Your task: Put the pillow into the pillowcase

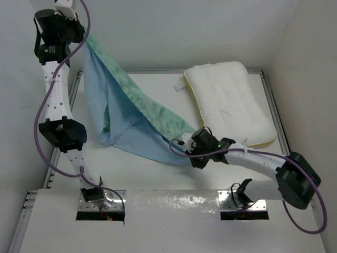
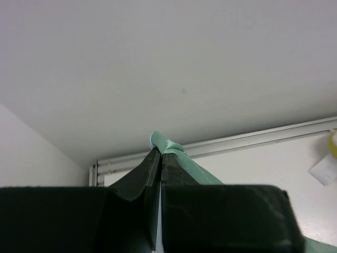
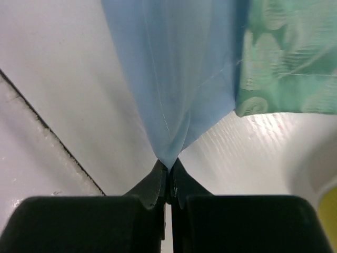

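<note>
At the far left of the table, lifted well above its surface, the left gripper is clamped fully closed on a bunched sea-green corner of the pillowcase. A small tuft of cloth pokes out past its fingertips. Low down near the front of the table, the right gripper is also pressed tight, pinching a point of the light blue fabric between its tips.

The pillowcase hangs stretched between the two grippers in a long diagonal sweep. From the left gripper it drops and widens into a loose, sagging blue sheet, then narrows towards the right gripper. A sea-green band with pale scrollwork runs along its upper edge (the same green shows inside a fold below the left gripper).

The pillow lies flat on the table beyond the right gripper and to its right, apart from it. It is white, puffy and quilted, with a yellow edge along its left and near sides, and it sits wholly outside the pillowcase.
</note>
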You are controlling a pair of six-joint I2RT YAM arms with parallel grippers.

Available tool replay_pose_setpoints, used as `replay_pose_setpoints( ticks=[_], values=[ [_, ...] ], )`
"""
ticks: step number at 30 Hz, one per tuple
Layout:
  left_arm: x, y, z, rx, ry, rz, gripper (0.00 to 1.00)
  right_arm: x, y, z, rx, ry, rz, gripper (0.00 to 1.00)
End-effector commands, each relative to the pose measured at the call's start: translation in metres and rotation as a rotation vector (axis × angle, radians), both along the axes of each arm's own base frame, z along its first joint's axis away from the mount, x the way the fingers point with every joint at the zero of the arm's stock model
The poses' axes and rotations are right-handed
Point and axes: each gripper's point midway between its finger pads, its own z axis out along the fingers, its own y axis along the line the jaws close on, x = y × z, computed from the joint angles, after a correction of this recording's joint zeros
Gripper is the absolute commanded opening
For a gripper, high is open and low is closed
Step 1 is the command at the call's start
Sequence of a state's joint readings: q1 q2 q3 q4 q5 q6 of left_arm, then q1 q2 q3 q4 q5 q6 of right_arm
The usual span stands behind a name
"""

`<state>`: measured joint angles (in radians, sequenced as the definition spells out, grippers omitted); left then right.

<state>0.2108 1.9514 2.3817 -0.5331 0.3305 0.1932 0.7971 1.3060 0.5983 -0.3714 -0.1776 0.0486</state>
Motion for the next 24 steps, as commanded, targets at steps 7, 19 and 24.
replay_pose_setpoints(
  ticks=[7,19,24],
  values=[
    [0.011,0.058,-0.01,0.072,0.008,0.278,0.0,0.111,-0.025,0.134,0.054,-0.485,-0.259,0.0],
    [-0.151,-0.011,-0.189,0.145,0.648,-0.539,0.02,0.415,-0.021,0.47,0.801,-1.009,-0.85,0.0],
    [-0.266,-0.052,-0.293,0.365,0.903,-0.805,0.61,0.454,0.023,0.441,0.901,-0.944,-0.831,0.91]
  ],
)
